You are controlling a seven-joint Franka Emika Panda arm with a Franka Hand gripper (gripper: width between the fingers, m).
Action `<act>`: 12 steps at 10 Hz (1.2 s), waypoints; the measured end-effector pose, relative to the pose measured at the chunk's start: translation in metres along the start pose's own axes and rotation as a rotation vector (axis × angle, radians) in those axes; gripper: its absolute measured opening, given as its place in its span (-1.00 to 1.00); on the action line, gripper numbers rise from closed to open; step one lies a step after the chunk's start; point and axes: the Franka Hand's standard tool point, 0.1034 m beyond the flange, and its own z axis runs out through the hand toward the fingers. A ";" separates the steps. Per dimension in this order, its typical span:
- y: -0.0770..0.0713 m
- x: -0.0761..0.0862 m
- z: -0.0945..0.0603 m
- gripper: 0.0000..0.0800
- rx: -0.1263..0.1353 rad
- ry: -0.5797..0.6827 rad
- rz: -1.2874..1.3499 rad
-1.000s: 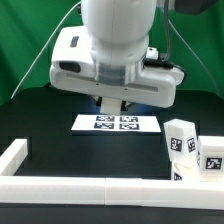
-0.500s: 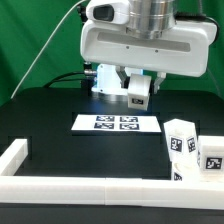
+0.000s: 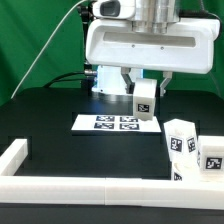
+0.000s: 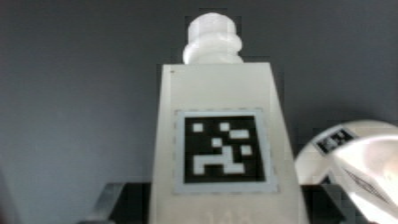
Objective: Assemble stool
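My gripper (image 3: 144,88) is shut on a white stool leg (image 3: 145,101) with a black-and-white tag, held in the air above the marker board (image 3: 117,123). In the wrist view the leg (image 4: 221,120) fills the middle, tag facing the camera, its ribbed screw tip pointing away, and dark fingers (image 4: 114,196) clamp its near end. Two more tagged white legs (image 3: 181,137) (image 3: 210,155) stand at the exterior view's right by the rail. A rounded white part with a tag (image 4: 356,160) shows at the edge of the wrist view; it may be the seat.
A long white border rail (image 3: 70,187) runs along the front and up the exterior view's left side (image 3: 18,152). The table is black, with a green backdrop behind. The arm's white body (image 3: 150,45) hangs over the back of the table.
The arm rose and shifted toward the exterior view's right, lifting the leg clear of the table. In the last half second the leg swung slightly rightward and more upright.
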 end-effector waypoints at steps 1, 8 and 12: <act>-0.015 -0.003 -0.007 -0.16 0.024 0.059 0.026; -0.089 -0.023 0.000 -0.16 0.161 0.464 0.045; -0.106 0.002 -0.002 -0.16 0.131 0.485 -0.084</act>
